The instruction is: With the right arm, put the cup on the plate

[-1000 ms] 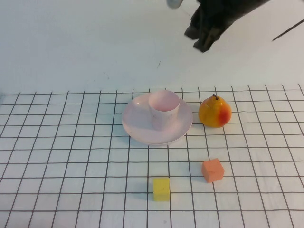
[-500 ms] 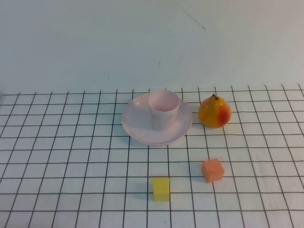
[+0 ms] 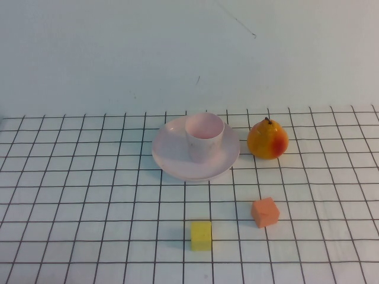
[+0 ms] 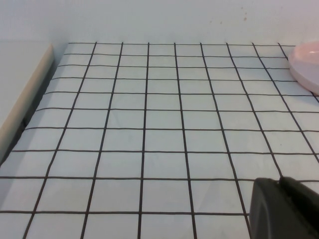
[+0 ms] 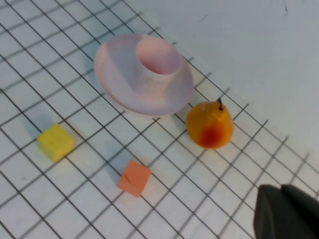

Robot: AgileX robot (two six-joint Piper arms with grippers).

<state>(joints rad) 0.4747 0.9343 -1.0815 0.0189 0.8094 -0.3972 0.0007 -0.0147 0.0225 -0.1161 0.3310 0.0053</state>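
The pale pink cup point(image 3: 204, 135) stands upright on the round pale pink plate point(image 3: 172, 155) at the table's middle back. Both also show in the right wrist view, the cup point(image 5: 157, 59) on the plate point(image 5: 117, 74). My right gripper point(image 5: 281, 191) is shut and empty, held well above the table and away from the cup, past the pear. My left gripper point(image 4: 279, 181) is shut and empty, low over the gridded cloth at the left; the plate's edge point(image 4: 305, 63) shows far off. Neither arm shows in the high view.
A yellow-orange pear point(image 3: 267, 139) stands right of the plate. An orange cube point(image 3: 265, 212) and a yellow cube point(image 3: 201, 235) lie nearer the front. A raised pale edge point(image 4: 25, 107) borders the cloth at the left.
The right arm, seen at the top of the high view a second ago, has withdrawn out of that view. The cup and plate have not moved.
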